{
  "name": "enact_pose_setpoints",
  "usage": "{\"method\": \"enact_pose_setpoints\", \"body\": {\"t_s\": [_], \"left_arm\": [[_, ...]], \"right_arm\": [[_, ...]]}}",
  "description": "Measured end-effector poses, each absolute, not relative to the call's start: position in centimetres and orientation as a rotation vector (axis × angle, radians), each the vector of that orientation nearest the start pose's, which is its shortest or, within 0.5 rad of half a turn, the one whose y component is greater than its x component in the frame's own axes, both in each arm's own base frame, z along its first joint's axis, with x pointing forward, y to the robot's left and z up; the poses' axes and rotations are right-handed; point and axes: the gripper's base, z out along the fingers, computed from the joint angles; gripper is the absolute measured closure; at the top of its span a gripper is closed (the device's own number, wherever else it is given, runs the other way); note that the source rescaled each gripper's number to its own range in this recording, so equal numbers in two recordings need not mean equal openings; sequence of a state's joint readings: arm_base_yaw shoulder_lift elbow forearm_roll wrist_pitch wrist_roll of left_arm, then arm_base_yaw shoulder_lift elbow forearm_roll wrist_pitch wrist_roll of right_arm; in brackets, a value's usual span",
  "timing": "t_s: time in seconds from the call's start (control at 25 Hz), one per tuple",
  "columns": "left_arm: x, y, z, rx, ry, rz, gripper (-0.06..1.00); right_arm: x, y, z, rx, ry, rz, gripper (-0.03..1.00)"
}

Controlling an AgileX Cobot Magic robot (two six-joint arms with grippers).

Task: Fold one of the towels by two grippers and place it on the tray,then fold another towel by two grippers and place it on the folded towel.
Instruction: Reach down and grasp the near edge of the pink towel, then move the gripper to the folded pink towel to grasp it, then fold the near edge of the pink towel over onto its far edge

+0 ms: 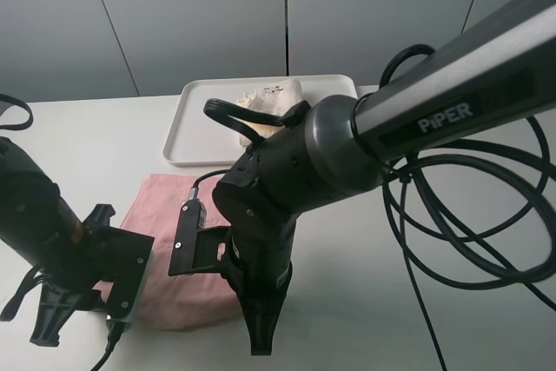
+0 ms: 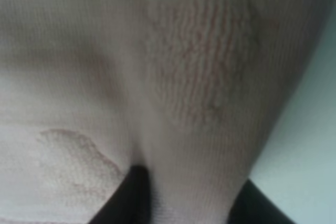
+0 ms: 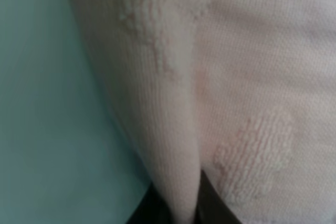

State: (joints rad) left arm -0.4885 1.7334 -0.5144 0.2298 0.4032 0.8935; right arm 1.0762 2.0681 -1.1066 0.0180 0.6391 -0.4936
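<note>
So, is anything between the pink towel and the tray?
Nothing visible does: bare table separates the pink towel from the tray holding the cream towel, though the right arm hides part of that stretch.

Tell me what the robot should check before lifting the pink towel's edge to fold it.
1. Cream towel lying on the tray: ok.
2. Right gripper shut on the pink towel at its near edge: ok.
3. Left gripper shut on that same edge: not yet; cloth sits between its jaws, which stand apart.
4. Pink towel lying flat: cannot tell; the arms hide much of it.
</note>
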Motion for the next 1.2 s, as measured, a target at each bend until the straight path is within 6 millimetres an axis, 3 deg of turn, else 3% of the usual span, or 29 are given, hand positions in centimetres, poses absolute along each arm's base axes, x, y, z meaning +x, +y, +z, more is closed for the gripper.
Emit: {"method": "enact_pose_setpoints", "body": {"t_s": [0.12, 0.2, 0.56, 0.96, 1.2], "left_arm": [[19.4, -9.4, 8.7, -2.271, -2.213, -0.163, 0.83], [19.5, -9.5, 8.8, -2.278, -2.213, -0.167, 0.92], [19.4, -9.5, 9.6, -2.204, -2.321, -0.167, 0.93], [19.1, -9.9, 12.3, -2.075, -2.606, -0.096, 0.93], [19.0, -10.0, 13.8, -1.95, -2.788, -0.077, 0.93]], "right_arm": [[16.6, 31.0, 8.4, -2.166, 2.203, 0.044, 0.95], [16.5, 31.0, 8.4, -2.15, 2.221, 0.053, 0.96], [16.4, 31.2, 9.2, -1.992, 2.344, 0.106, 0.96], [16.4, 31.1, 13.0, -1.726, 2.452, 0.165, 0.96], [17.1, 30.1, 15.5, -1.572, 2.49, 0.101, 0.96]]}}
